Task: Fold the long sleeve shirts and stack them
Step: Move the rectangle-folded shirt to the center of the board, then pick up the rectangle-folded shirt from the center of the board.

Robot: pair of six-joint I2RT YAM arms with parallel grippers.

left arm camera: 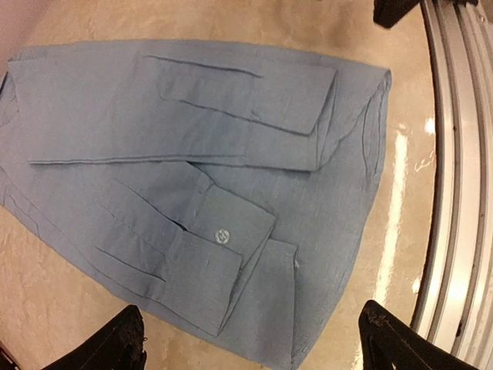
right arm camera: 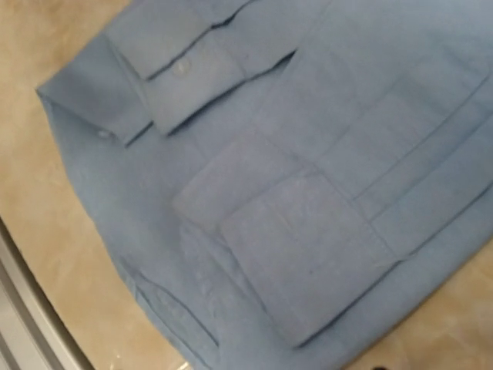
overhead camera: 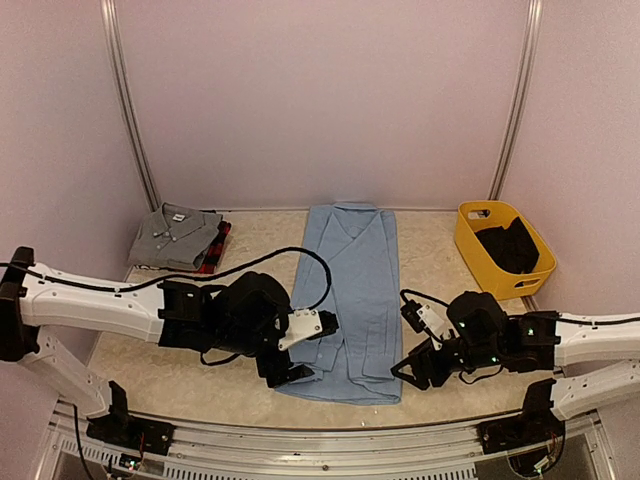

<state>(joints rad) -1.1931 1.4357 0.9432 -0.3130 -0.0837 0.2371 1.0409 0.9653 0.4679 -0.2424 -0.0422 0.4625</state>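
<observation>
Currently, far left: grey shirt (overhead camera: 172, 232) is folded and lies on top of the red-and-black plaid shirt (overhead camera: 215, 250), at the back-left of the table (overhead camera: 440, 262).

Left gripper (overhead camera: 308, 352): jaws wide apart, nothing between them. It hovers at the near-left corner of the light blue shirt (overhead camera: 352, 290), with the hem edge just to its right.

Light blue shirt: middle of the table, long axis running straight away from the arms, collar far, hem near. Both sleeves are folded in over the body, cuffs toward the hem. The hem runs crosswise between the two grippers, each about equally near its own corner.

Right gripper (overhead camera: 408, 370): at the near-right corner, just beside the cloth. Its fingers barely show in the wrist view and the overhead view is coarse, but it is partly open. It appears to hold nothing.

Judgement: the next fold carries hem toward collar, along the long axis. Nothing lies in that path.

Yellow basket (overhead camera: 470, 245): far right, dark item inside, well apart from the shirt.
</observation>
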